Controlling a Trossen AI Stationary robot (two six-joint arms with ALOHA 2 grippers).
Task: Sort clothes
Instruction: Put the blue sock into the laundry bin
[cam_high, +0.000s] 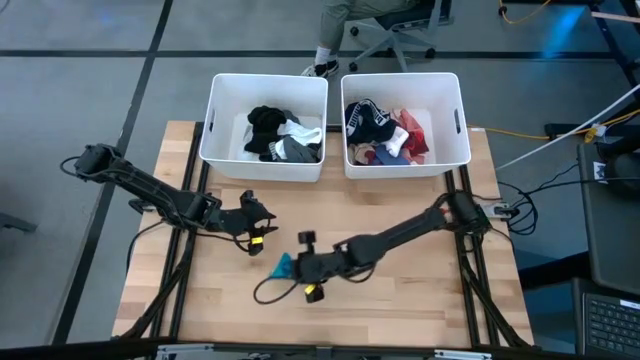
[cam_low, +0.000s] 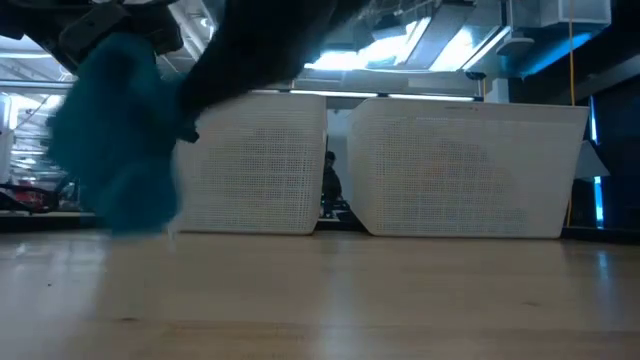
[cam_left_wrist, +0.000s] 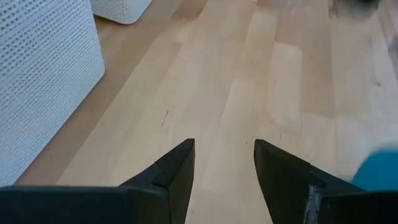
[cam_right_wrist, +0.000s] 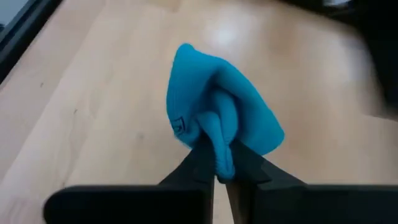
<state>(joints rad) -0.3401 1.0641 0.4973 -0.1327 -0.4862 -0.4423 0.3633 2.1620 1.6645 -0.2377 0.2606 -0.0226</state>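
Observation:
A small blue garment (cam_high: 284, 265) hangs from my right gripper (cam_high: 297, 266) above the middle of the wooden table; it shows bunched in the right wrist view (cam_right_wrist: 217, 118) and as a blue lump clear of the tabletop in the low view (cam_low: 115, 140). My right gripper is shut on it. My left gripper (cam_high: 262, 222) is open and empty just left of it, over bare wood (cam_left_wrist: 224, 155). More clothes lie in the two white bins: black, white and grey in the left bin (cam_high: 283, 135), navy, white, pink and red in the right bin (cam_high: 388, 130). My right gripper pinches a bunched fold of the blue garment (cam_right_wrist: 221, 152) between its two fingers. The rest of the cloth bulges out beyond the fingertips in several layers. The garment is lifted clear of the table and hangs slack.
The two white bins (cam_high: 213, 140) (cam_high: 458, 135) stand side by side at the table's far edge. A black cable (cam_high: 270, 290) loops in the air from my right gripper. A person's leg and an office chair (cam_high: 395, 30) show beyond the bins.

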